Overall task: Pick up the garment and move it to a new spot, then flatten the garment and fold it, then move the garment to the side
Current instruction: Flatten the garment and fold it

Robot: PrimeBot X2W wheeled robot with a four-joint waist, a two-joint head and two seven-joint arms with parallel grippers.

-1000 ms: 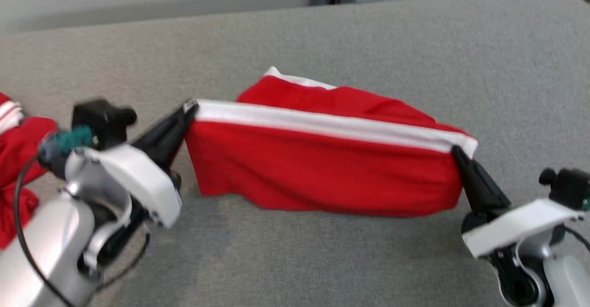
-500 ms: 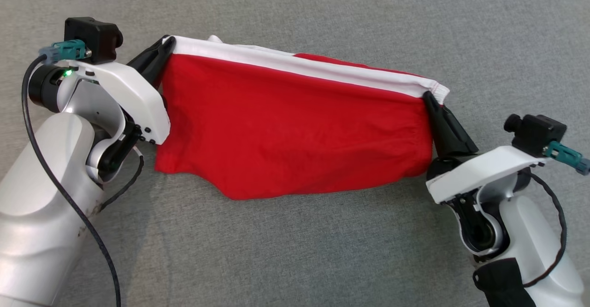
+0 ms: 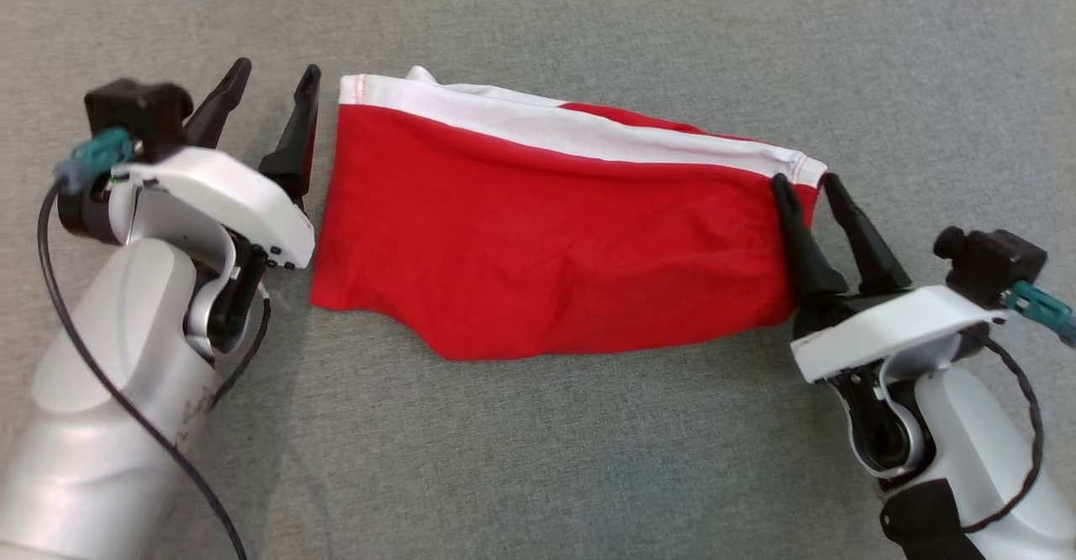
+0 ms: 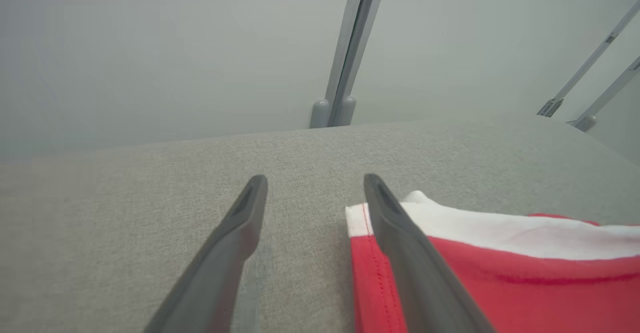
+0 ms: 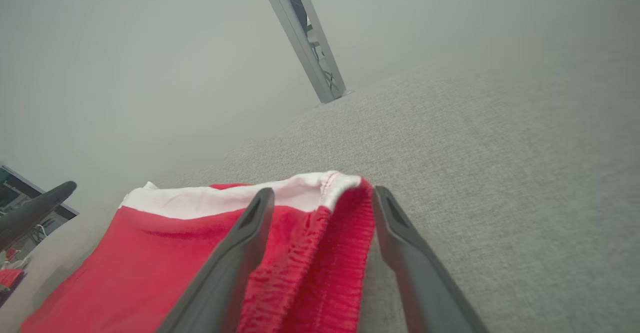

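**Head view.** The left end effector stands with its fingers spread wide and grips nothing. Its inner finger lies just beside the left edge of the garment (contact cannot be told). The right end effector is likewise spread, and its two fingers straddle the garment's right corner without pinching it. The garment, red with a white band along its far edge, lies spread on the grey surface between the two end effectors.

**Left wrist view.** The gap between the fingers of the left end effector holds bare surface. The right-hand finger crosses in front of the garment's white corner and hides part of it.

**Right wrist view.** The gathered red edge sits between the spread fingers of the right end effector, loose (not clamped).

**Hidden or unclear.** A lower layer of the garment shows only as a white tip and a red sliver past the band. Both arms are cut off by the lower frame edge. A dark finger is cut off at the left edge of the right wrist view, and a small red patch below it is too small to identify. The post and wall are blurred.
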